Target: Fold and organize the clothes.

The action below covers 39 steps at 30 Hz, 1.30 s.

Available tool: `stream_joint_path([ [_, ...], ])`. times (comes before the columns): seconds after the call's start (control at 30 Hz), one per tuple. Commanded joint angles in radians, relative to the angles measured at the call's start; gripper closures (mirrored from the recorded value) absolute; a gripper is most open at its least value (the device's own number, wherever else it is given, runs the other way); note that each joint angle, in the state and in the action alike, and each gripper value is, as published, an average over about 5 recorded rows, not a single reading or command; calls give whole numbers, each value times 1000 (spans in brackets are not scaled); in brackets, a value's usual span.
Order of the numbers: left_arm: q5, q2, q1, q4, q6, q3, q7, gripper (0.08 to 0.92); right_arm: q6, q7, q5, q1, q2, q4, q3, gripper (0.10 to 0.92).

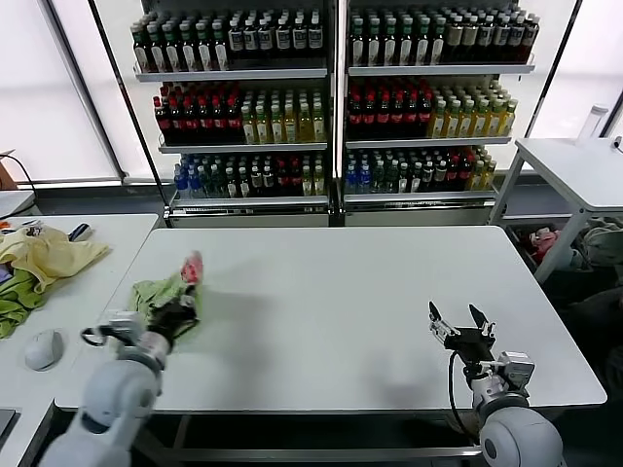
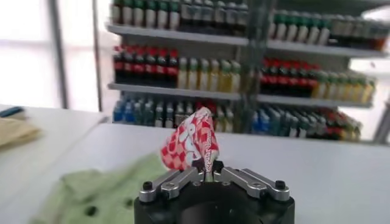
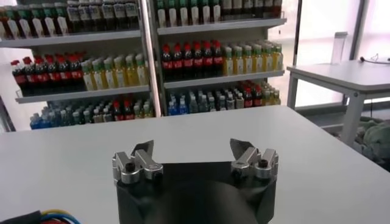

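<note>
Gripping a pinch of the light green shirt, the left gripper sits well above the near-left part of the white table; its jaws are drawn nearly together on the cloth, and in the left wrist view the red-and-white printed graphic stands up in a peak from between the fingertips. The rest of the shirt lies crumpled in a small heap just beyond and beside that gripper, touching the tabletop, nowhere near flat.

The right gripper hovers at the near-right edge of the same table, jaws spread wide and holding nothing, well apart from the garment.

Judgement: the step in hand is spreading the shirt out before any fold. To do it well, the left arm should lift only enough to let the bunched cloth fall free, then draw it toward the table's middle where both arms reach. The grip appears to be on the printed front rather than on a hem or shoulder, though the bunching makes this uncertain; a re-grip at an edge would probably give better control. The right gripper should take an opposite edge so the fabric can be pulled taut.

Farther left, on a separate side table, lie a pale yellow garment and a darker green cloth. Beyond stand shelves of bottles.
</note>
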Motion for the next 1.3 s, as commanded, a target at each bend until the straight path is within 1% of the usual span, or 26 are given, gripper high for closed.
stream_joint_path([
  [0.03,377,-190,-151,110,-34,427,-10,882,0,-2,-7,-5,7,18,8,203],
  [0.13,374,-228,-216,199,-28,472,-24,882,0,-5,-5,-12,3,24,17,203],
  [0.2,372,-248,-247,233,-21,492,-27,882,0,-8,-6,-15,0,28,19,203],
  [0.27,368,-262,-267,237,-18,504,-18,882,-1,-11,-7,-16,-5,30,19,203],
  [0.37,338,-267,-276,202,-43,514,8,858,-1,-12,-8,-3,-16,26,14,203],
  [0.47,270,-258,-271,170,-94,515,11,787,1,-9,-7,21,-24,21,1,203],
  [0.6,192,-248,-271,176,-153,505,8,675,5,-1,-4,53,-26,16,-35,203],
  [0.73,161,-244,-232,111,-176,440,7,554,20,16,-14,110,-14,-20,-133,203],
  [0.83,159,-203,-173,41,-191,346,1,467,21,46,-25,180,24,-75,-237,203],
  [0.97,180,-91,-69,-22,-216,201,-24,355,16,105,-33,322,111,-219,-396,203],
  [1.1,190,3,31,-47,-234,43,-47,245,13,168,-26,464,216,-394,-532,203],
  [1.17,196,30,68,-47,-241,-12,-57,202,12,194,-15,522,262,-486,-583,203],
  [1.3,225,37,117,-40,-252,-63,-78,179,4,224,10,599,327,-636,-634,203],
])
